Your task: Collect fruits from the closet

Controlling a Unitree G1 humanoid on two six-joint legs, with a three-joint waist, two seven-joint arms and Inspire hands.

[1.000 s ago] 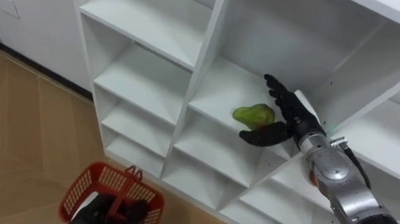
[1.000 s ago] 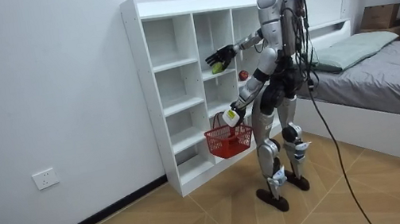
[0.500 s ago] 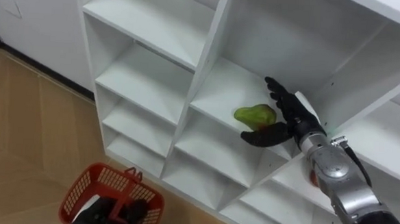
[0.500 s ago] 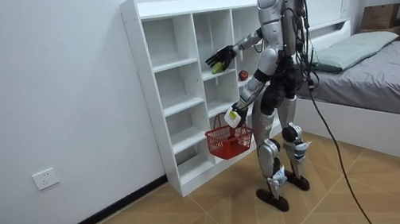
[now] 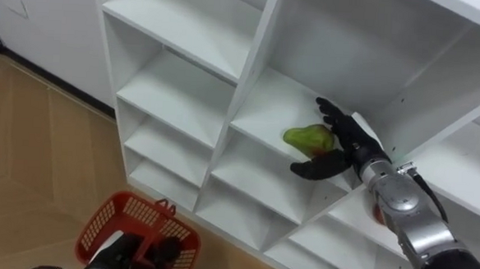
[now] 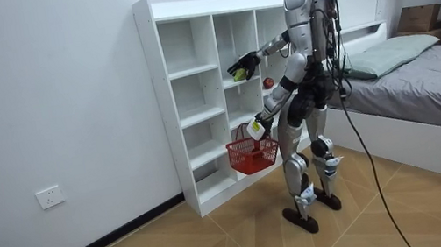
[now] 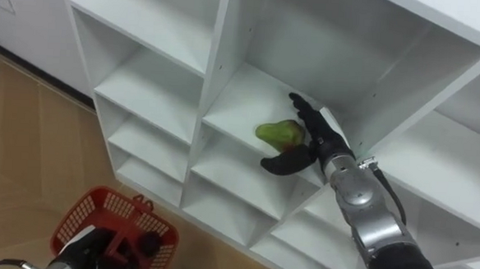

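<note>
A green pear [image 5: 306, 137] [image 7: 276, 133] lies on a middle shelf of the white closet [image 5: 255, 59] [image 6: 190, 102]. My right hand [image 5: 348, 146] [image 7: 318, 140] reaches into that compartment, open and cupped about the pear, with fingers behind and above it and the thumb just below its front. My left hand [image 5: 156, 253] [image 7: 138, 245] hangs low, shut on the handle of a red basket [image 5: 127, 224] [image 6: 251, 155]. A red fruit [image 6: 267, 83] sits in a compartment lower to the right, mostly hidden behind my right forearm in the eye views.
I stand facing the closet's open compartments on a wooden floor. A bed [image 6: 427, 82] stands at the room view's right, behind me. A wall socket [image 6: 52, 197] is on the wall at the room view's left.
My right hand has barely moved by the pear, its fingers still open. The eye view has shifted a bit. The basket hand stays put.
</note>
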